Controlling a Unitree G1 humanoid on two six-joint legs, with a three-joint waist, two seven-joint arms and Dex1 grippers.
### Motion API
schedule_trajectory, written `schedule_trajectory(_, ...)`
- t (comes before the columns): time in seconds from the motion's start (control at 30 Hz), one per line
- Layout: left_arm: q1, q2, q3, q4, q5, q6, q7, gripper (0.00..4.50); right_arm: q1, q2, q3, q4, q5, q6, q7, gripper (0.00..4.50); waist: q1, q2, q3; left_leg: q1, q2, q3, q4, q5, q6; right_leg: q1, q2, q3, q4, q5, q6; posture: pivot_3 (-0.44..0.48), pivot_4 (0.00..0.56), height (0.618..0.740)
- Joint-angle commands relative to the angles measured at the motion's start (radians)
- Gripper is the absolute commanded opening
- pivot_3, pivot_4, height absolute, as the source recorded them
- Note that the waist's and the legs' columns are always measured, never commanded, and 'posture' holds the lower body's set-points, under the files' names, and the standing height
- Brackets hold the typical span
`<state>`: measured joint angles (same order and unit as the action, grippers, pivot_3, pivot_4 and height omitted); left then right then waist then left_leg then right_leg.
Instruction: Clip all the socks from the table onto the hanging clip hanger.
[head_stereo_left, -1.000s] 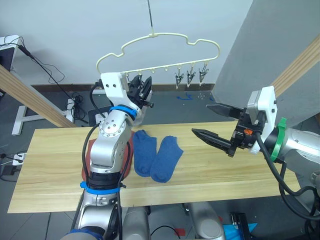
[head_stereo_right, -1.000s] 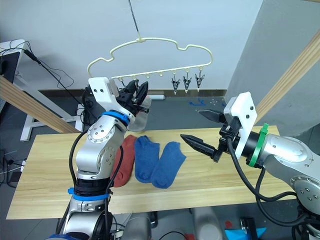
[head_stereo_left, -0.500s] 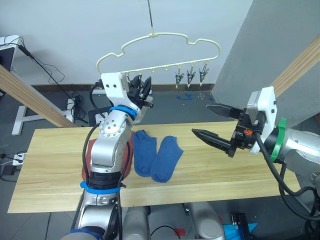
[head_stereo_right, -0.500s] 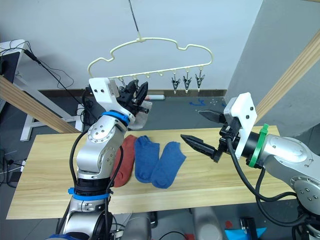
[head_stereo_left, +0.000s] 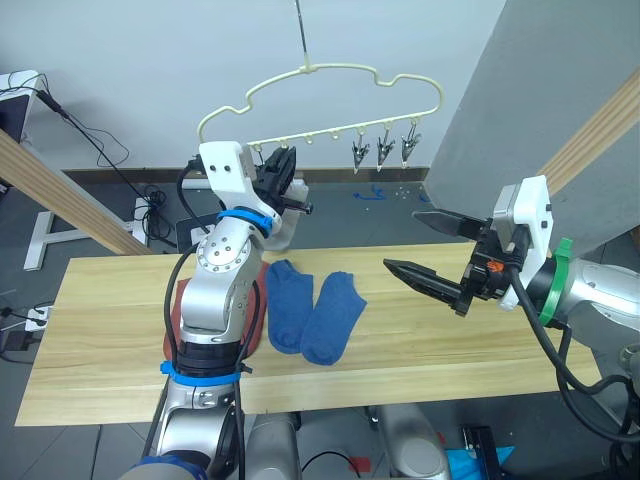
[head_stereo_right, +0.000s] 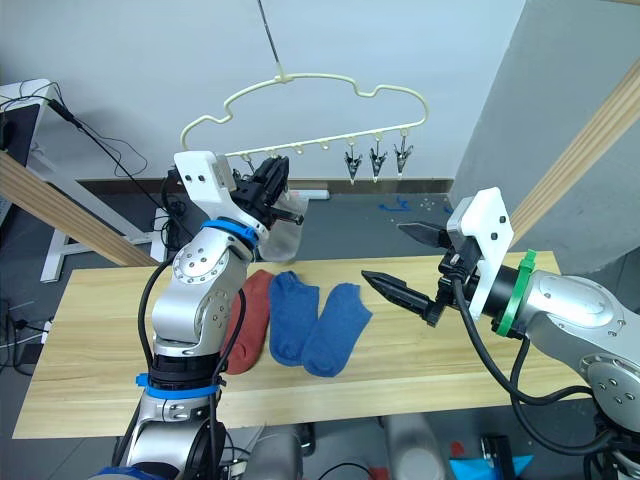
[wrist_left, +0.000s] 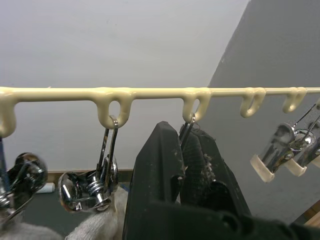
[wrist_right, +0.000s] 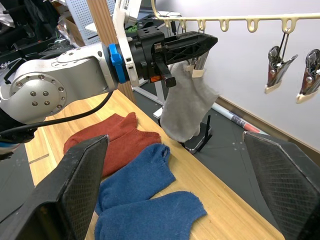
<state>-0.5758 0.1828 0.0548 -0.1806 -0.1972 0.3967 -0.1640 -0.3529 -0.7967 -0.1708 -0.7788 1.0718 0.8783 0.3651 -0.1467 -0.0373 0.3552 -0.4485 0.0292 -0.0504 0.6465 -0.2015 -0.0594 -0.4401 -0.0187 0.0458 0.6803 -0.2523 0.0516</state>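
So the left gripper (head_stereo_left: 287, 172) has stayed in place and closed its jaws a bit more, and the clip hanger (head_stereo_left: 330, 85) got nudged slightly to the right and tilted, clips included.

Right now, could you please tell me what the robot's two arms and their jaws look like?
The left arm is rounded silver metal with blue rings at its joints, a black cable alongside and a white wrist block. The right arm is silver too, with a green ring, black cables and a white wrist plate with small orange parts. The left gripper and right gripper have black, tapered jaws.
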Motion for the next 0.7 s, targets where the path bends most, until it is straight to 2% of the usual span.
schedule_trajectory(0.03,-0.001,0.006,0.011,-0.023,-0.002,-0.003,-0.002,0.0,-0.016,-0.006,0.005,-0.02,0.016,0.0,-0.01,4.5,0.0,0.0,0.0,0.0,0.0,0.0,0.0,0.0,0.0,0.0,0.0,0.0,0.0,0.0,0.0,-0.347,0.355,0.74)
schedule_trajectory(0.13,-0.004,0.009,0.018,-0.027,-0.011,0.005,-0.008,0.0,-0.036,-0.015,0.023,-0.007,0.045,0.041,-0.033,4.5,0.0,0.0,0.0,0.0,0.0,0.0,0.0,0.0,0.0,0.0,0.0,0.0,0.0,0.0,0.0,-0.34,0.356,0.74)
schedule_trajectory(0.23,-0.01,0.01,0.06,-0.043,-0.067,0.051,-0.017,0.0,-0.084,0.002,0.195,0.063,-0.072,0.164,-0.12,4.5,-0.004,0.0,0.0,0.0,0.0,0.0,0.0,0.0,0.0,0.0,0.0,0.0,0.0,0.0,0.0,-0.34,0.358,0.74)
schedule_trajectory(0.33,-0.014,0.016,0.092,-0.057,-0.11,0.095,-0.017,0.0,-0.139,0.103,0.33,0.171,-0.216,0.203,-0.221,4.5,-0.01,0.0,0.0,0.001,0.0,0.0,0.0,0.001,0.001,0.0,0.0,0.0,0.001,-0.001,0.002,-0.324,0.359,0.74)
schedule_trajectory(0.53,-0.016,0.023,0.124,-0.102,-0.18,0.181,-0.019,0.0,-0.194,0.259,0.399,0.311,-0.355,0.25,-0.286,4.5,-0.013,0.0,0.0,0.0,0.0,0.0,0.0,0.001,0.001,0.0,0.0,0.0,0.0,0.001,-0.001,-0.287,0.366,0.74)
schedule_trajectory(0.7,-0.016,0.026,0.132,-0.126,-0.21,0.217,-0.013,0.0,-0.209,0.336,0.426,0.359,-0.43,0.266,-0.274,4.5,-0.006,0.0,0.0,0.0,0.0,0.0,-0.001,0.001,0.001,0.0,0.0,0.0,0.0,0.001,-0.002,-0.278,0.371,0.74)
